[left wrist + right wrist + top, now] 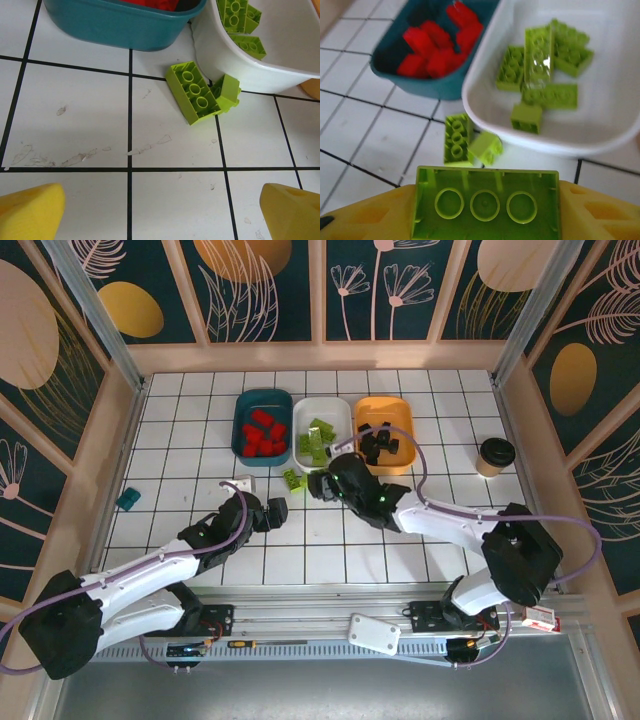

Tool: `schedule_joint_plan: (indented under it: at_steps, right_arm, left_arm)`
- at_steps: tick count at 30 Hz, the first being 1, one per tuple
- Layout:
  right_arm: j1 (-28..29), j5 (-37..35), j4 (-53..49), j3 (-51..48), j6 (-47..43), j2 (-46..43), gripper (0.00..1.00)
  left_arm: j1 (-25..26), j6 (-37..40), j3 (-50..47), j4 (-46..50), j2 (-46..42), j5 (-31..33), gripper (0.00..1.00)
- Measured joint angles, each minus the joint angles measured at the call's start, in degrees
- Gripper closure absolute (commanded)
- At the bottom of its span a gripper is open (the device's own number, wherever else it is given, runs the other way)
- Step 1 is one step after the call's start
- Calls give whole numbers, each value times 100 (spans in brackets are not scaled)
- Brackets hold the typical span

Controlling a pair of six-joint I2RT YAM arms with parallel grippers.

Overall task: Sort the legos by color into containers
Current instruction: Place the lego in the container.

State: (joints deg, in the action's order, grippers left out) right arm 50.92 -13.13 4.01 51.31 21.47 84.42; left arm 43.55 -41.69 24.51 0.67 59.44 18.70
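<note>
My right gripper (487,212) is shut on a lime green lego (486,192), held underside up between the yellow fingers (367,215). In the top view this gripper (322,485) hovers just in front of the white container (322,403), which holds several green legos (545,65). Two more green legos (194,92) lie on the table against the white container's near wall (250,70). The dark teal container (240,425) holds red legos (262,432), and the orange container (385,402) holds black ones (380,443). My left gripper (162,215) stands open over bare tiles, short of the loose green legos (293,478).
A tan cup with a black lid (494,455) stands at the right. A lone teal block (128,499) lies near the left wall. Wooden walls close the table on three sides, and a white box (375,632) sits on the front rail.
</note>
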Motion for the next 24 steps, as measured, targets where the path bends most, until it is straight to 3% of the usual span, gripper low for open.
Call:
schedule_joint_plan:
  at_steps: [7,12,14,20,24]
  right_arm:
    - [-717,313,50,1733,-216,1375,39]
    - [-1143,487,-46,2448,-282,2490,36]
    - [-1239,535,-122,2605,-299,2785,31]
    - [-1443,697,-256,2826,-247,3077,1]
    - [-1482,721,-249,2846,-188,3040,1]
  left_arm:
    - [0,0,0,2,9,-20,1]
    - [0,0,0,2,9,-22,1]
    - [0,0,0,2,9,-22,1]
    - [0,2,2,2,72,-24,1]
    - [0,7,39,9,179,-22,1]
